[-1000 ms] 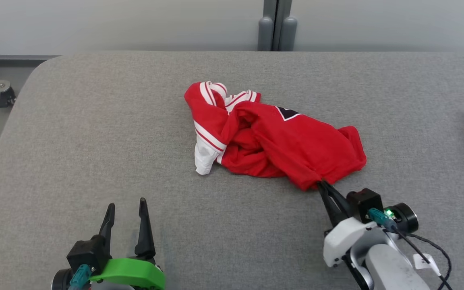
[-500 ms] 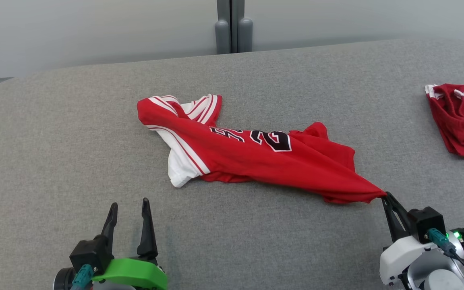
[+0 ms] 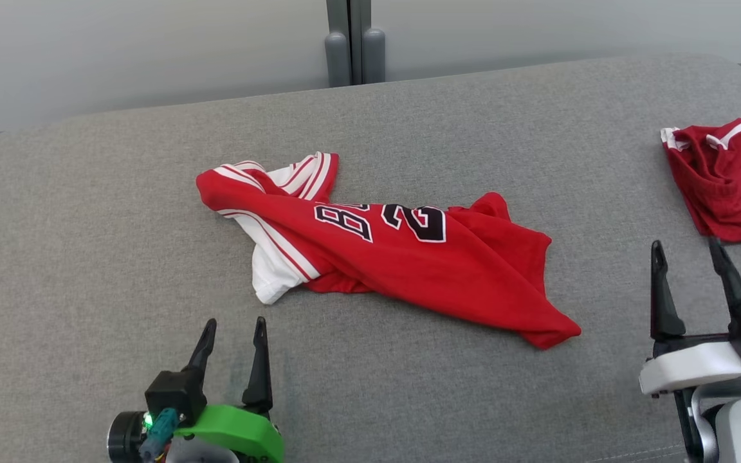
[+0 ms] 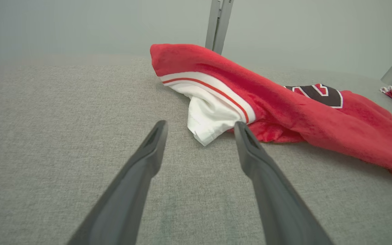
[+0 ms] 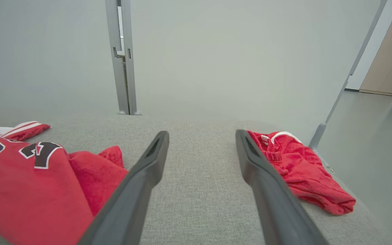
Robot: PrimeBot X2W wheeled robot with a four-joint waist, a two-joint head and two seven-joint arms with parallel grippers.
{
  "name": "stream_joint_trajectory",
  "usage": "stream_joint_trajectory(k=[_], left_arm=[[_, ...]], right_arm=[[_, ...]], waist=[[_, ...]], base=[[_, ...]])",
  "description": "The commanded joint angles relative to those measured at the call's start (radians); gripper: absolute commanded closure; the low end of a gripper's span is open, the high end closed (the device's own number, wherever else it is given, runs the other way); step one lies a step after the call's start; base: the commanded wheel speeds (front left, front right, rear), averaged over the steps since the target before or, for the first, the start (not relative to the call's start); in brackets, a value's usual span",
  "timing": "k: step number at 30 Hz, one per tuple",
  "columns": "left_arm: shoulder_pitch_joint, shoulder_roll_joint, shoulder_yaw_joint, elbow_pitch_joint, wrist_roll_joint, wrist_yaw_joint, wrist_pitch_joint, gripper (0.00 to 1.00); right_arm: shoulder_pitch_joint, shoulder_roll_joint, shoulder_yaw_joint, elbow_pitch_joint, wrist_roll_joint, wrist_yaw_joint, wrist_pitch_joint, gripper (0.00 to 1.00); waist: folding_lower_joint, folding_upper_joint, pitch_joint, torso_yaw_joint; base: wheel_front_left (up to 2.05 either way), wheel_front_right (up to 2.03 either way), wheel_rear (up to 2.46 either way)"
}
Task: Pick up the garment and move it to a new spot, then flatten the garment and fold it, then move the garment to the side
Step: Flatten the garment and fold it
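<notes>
Jersey (image 3: pixel 409 263), lying rumpled and only partly spread at the middle of the tabletop (image 3: pixel 87 257). Left tool (image 3: pixel 235 321) and right tool (image 3: pixel 686 244) are seen released and empty near the front edge, clear of the cloth. Flattening is judged the step in hand. Next, two opposite corners must be grasped and drawn apart.

surface: grey fabric table (image 3: pixel 87 257) | far right: crumpled red cloth (image 3: pixel 724 186) (white trim) | behind: grey post (image 3: pixel 348 45)
</notes>
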Motion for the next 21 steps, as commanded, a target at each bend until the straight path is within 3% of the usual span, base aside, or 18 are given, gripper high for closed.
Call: stream_joint_trajectory(k=[1, 7, 14, 15, 16, 19, 20, 21], left_arm=[[-0.032, 0.005, -0.006, 0.022, 0.016, -0.008, 0.000, 0.00], [-0.145, 0.017, -0.052, 0.177, 0.057, -0.037, 0.004, 0.00], [-0.276, 0.032, -0.060, 0.358, 0.074, -0.039, 0.014, 0.00], [-0.293, 0.033, -0.060, 0.387, 0.072, -0.043, 0.019, 0.04], [-0.305, 0.034, -0.062, 0.407, 0.072, -0.047, 0.018, 0.31], [-0.339, 0.035, -0.055, 0.453, 0.065, -0.047, 0.008, 0.88], [-0.345, 0.034, -0.051, 0.459, 0.063, -0.046, 0.006, 1.00], [-0.350, 0.033, -0.050, 0.466, 0.061, -0.047, 0.004, 1.00]], right_arm=[[-0.013, 0.008, -0.004, -0.020, -0.006, -0.002, -0.007, 0.00], [-0.032, 0.021, 0.060, -0.043, 0.007, -0.002, -0.011, 0.00], [-0.063, 0.023, 0.124, -0.018, 0.038, -0.002, -0.013, 0.00], [-0.065, 0.023, 0.131, -0.017, 0.046, -0.002, -0.013, 0.00], [-0.068, 0.023, 0.136, -0.017, 0.051, -0.002, -0.013, 0.00], [-0.071, 0.023, 0.134, -0.013, 0.063, -0.002, -0.013, 0.00], [-0.071, 0.023, 0.131, -0.013, 0.065, -0.002, -0.013, 0.00], [-0.070, 0.023, 0.125, -0.014, 0.066, -0.002, -0.013, 0.00]], waist=[[0.0000, -0.0001, 0.005, -0.006], [0.0000, -0.0001, 0.038, -0.028], [0.0000, -0.0001, 0.083, -0.062], [0.0000, -0.0001, 0.089, -0.068], [0.0000, -0.0001, 0.091, -0.071], [0.0000, -0.0001, 0.098, -0.078], [0.0000, -0.0001, 0.099, -0.078], [0.0000, -0.0001, 0.099, -0.077]], base=[[0.00, 0.00, 0.00], [0.00, 0.00, 0.00], [0.00, 0.00, 0.00], [0.00, 0.00, 0.00], [0.00, 0.00, 0.00], [0.00, 0.00, 0.00], [0.00, 0.00, 0.00], [0.00, 0.00, 0.00]])
